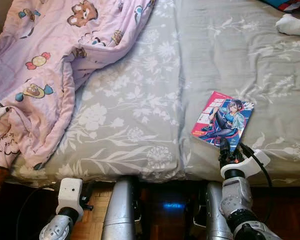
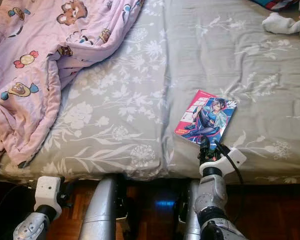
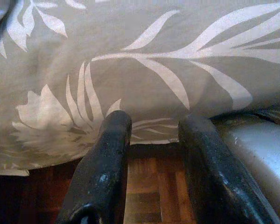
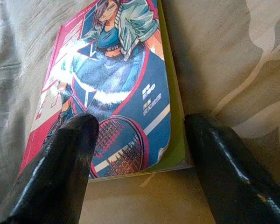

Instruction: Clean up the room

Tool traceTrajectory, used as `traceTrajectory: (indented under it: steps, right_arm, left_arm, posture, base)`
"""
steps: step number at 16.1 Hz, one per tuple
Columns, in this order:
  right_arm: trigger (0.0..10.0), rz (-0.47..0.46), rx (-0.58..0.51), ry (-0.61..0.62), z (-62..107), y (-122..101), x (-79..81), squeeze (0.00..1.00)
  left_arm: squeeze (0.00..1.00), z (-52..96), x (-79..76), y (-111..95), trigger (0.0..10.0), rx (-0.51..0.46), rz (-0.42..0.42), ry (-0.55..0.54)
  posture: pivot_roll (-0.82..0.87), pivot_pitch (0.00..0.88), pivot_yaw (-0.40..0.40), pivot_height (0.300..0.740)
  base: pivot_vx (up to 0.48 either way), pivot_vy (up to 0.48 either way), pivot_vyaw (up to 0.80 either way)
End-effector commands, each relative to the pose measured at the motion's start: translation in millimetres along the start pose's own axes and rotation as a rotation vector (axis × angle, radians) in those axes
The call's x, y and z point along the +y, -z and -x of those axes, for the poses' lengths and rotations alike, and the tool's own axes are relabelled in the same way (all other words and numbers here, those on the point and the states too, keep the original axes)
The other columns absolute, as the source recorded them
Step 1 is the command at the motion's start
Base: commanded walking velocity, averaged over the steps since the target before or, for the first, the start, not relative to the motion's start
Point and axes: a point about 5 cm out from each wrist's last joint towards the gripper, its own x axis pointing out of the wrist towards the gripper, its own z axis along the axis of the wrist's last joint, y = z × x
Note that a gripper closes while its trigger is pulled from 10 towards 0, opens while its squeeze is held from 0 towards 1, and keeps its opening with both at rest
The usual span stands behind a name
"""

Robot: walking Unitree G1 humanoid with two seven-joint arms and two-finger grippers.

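On the far left of the bed a pink blanket (image 1: 50,75) with cartoon bears lies crumpled, hanging a little over the near edge of the grey sheet (image 1: 140,100) with white flowers. Below that edge, the left gripper (image 3: 149,172) hangs low beside the mattress; in the left wrist view its two black fingers stand apart with only wooden floor (image 3: 149,186) between them, so it is open and holds nothing. More to the right, near the front edge of the bed, lies the book (image 1: 223,120), flat on the sheet with a colourful drawn cover. Its long axis runs away from the robot and leans a little to the right. The right gripper (image 1: 225,148) is just at the near short edge of the book. In the right wrist view its fingers (image 4: 60,163) are spread wide, one finger over the near left part of the cover and the other finger on the sheet past the near right corner, so the right part of the book's near end sits between them but is not yet pinched. I judge that the right arm is much the nearer one for taking the book, and the jaws already stand across its right edge. At the far right, well apart, a white cloth (image 1: 292,24) lies on the bed.
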Motion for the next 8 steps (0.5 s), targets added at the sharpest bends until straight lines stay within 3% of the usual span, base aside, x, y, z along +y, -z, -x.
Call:
traceTrajectory:
  steps: [1, 8]
  right_arm:
    - [10.0, -0.007, 0.051, 0.027, 6.2, 12, -4.8, 0.00]
    - [10.0, -0.045, 0.119, 0.111, 15.2, 24, -16.9, 0.00]
  left_arm:
    - [0.00, 9.2, 7.2, 10, 10.0, 0.044, -0.016, -0.015]
    - [0.00, 12.3, 9.9, 4, 10.0, 0.027, -0.026, -0.010]
  posture:
    - [0.28, 0.351, 0.138, 0.575]
    - [0.31, 0.388, 0.154, 0.575]
  base:
    - [0.000, 0.000, 0.00]
    - [0.000, 0.000, 0.00]
